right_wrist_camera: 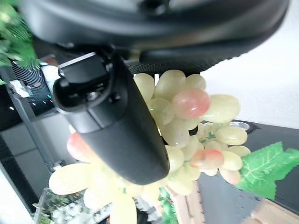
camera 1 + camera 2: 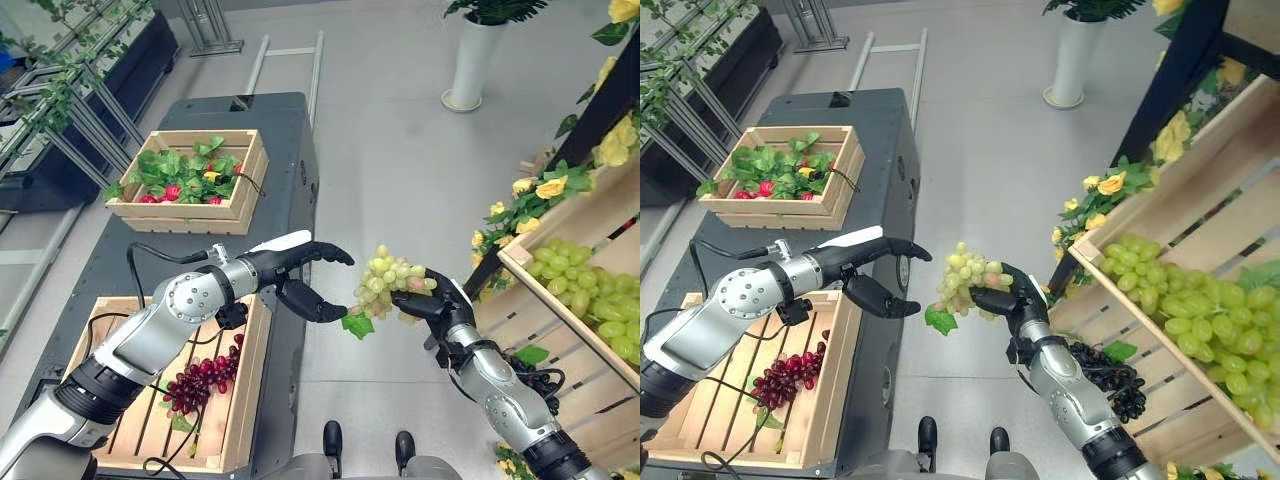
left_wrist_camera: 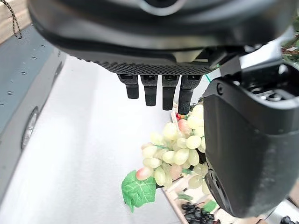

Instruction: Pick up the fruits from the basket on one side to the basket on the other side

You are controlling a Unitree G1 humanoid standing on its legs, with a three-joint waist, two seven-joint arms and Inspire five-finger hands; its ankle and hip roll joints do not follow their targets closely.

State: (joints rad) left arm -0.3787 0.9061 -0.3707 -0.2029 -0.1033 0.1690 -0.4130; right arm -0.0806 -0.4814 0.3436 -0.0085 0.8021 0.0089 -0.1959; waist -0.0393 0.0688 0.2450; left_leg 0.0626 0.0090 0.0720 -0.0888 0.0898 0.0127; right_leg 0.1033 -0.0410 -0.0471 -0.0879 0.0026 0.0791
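1. Nearest me, left side: wooden crate (image 2: 245, 400) on the dark cart (image 2: 290, 180), w/ one bunch of red grapes (image 2: 200, 382) lying in it. I read this as the drop-off crate.
2. Right side, near: slanted wooden shelf crate (image 2: 1200, 200) holding a pile of green grapes (image 2: 1200, 300); black grapes (image 2: 1110, 375) sit on the lower tier just beside my right forearm. Source side, I'd say.
3. Right hand (image 2: 432, 305) is closed round a green grape bunch (image 2: 388, 285), held up in mid-air over the floor between shelf and cart. Right wrist view confirms: thumb (image 1: 112, 126) wrapped across the bunch, green leaf (image 1: 264, 165) hanging off it.
4. Left hand (image 2: 305, 275) is spread wide, fingers straight, thumb dropped well apart from them, just beside the bunch but not touching. Holds nothing. Left wrist view shows the bunch past the fingertips (image 3: 159, 91).
5. Step in hand, my read: hand-to-hand pass of the bunch, right to left, mid-gap.
6. Next move needs: left hand to go around the bunch body, not the leaf, and close before right lets go; then carry to the near crate. Risk: soft, lumpy cluster, grip could slip or shed grapes.
7. Farther back on cart: 2nd wooden crate (image 2: 250, 170) w/ leafy greens and red fruit.
8. Far: white planter (image 2: 470, 60) on the floor.
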